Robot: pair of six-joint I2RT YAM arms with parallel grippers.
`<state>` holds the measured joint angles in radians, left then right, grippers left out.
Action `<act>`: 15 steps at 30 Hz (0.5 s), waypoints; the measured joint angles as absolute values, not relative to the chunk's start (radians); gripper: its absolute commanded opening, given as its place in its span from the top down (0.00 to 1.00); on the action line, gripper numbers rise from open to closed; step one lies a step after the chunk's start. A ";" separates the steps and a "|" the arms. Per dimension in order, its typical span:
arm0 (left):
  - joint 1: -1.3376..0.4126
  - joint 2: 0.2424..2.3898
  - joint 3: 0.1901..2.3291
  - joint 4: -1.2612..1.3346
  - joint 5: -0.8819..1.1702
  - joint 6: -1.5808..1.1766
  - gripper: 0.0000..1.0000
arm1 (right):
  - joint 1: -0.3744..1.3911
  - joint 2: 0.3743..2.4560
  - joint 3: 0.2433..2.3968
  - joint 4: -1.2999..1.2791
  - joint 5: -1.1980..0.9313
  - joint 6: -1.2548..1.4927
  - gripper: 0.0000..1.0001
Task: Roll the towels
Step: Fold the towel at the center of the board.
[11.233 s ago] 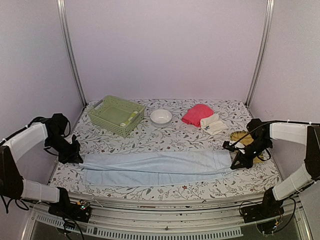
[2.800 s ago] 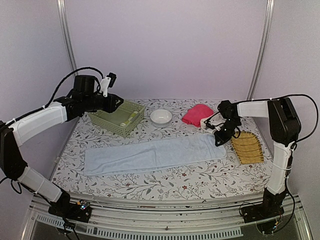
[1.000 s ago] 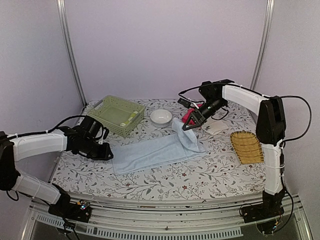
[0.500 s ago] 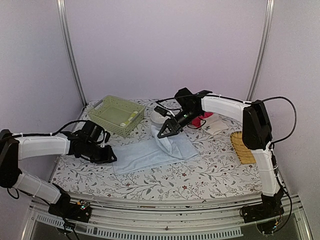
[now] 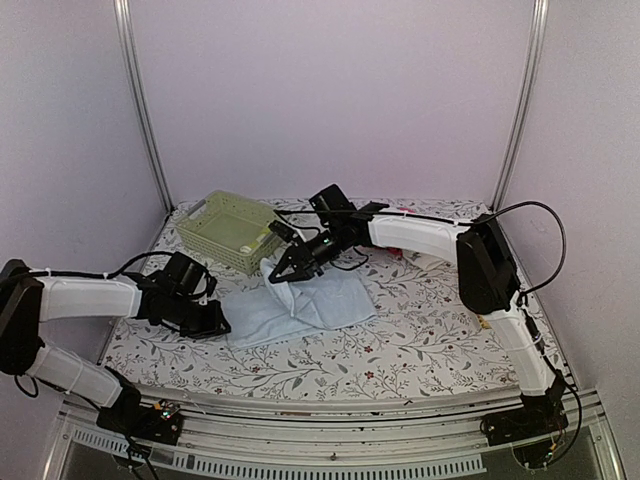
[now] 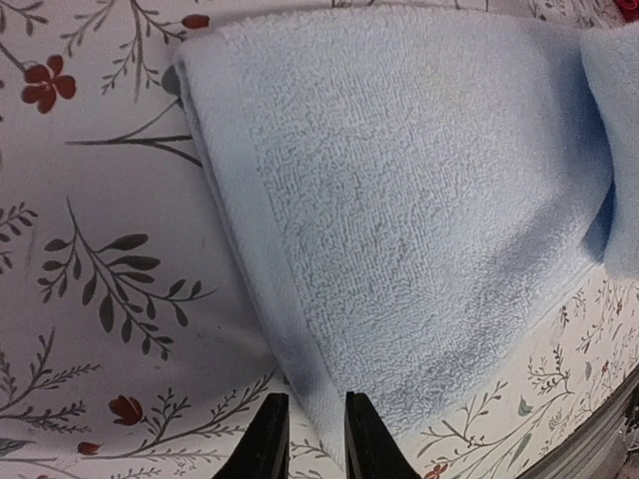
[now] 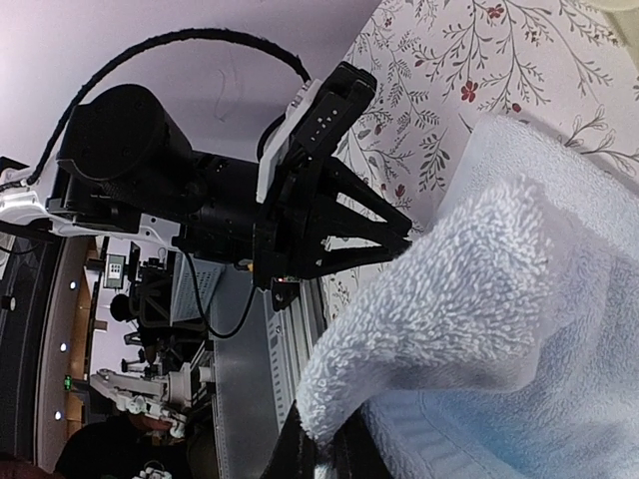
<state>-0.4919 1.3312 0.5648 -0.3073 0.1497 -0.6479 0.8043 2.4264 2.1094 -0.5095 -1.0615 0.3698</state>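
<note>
top external: high behind arm bases, faces forward and down, far, whole floral table (image 5: pixel 420 350) in frame. left wrist: very near, straight down on pale blue towel (image 6: pixel 399 200) corner. right wrist: near, behind raised towel edge, faces left arm (image 7: pixel 130 160). all three share towel.

Our left arm (image 5: pixel 88 297) lies low across the lower left of the overhead frame, forearm nearly level, wrist tipped downward; our left pincer (image 5: pixel 212 326) points toward the centre, its fingers (image 6: pixel 268 444) narrowly parted; our right arm (image 5: pixel 415 235) climbs from the lower right corner, folds sharply at the elbow and stretches leftward past the middle; our right pincer (image 5: pixel 283 273) angles down and left, fingers pinched tight on a fold of the pale blue towel (image 5: pixel 325 300).
</note>
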 measured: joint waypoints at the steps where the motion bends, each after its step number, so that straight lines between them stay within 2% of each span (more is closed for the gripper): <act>1: -0.492 1.332 0.560 -0.303 0.150 -0.651 0.78 | 0.810 2.438 2.114 -0.485 -1.062 0.398 0.98; 15: -0.492 1.349 0.528 -0.263 0.150 -0.678 0.85 | 0.884 2.517 2.157 -0.248 -1.023 0.625 0.98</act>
<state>-0.4919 1.3491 0.5278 -0.2634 0.1501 -0.6781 0.8837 2.5168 2.1574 -0.2481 -1.0229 0.6254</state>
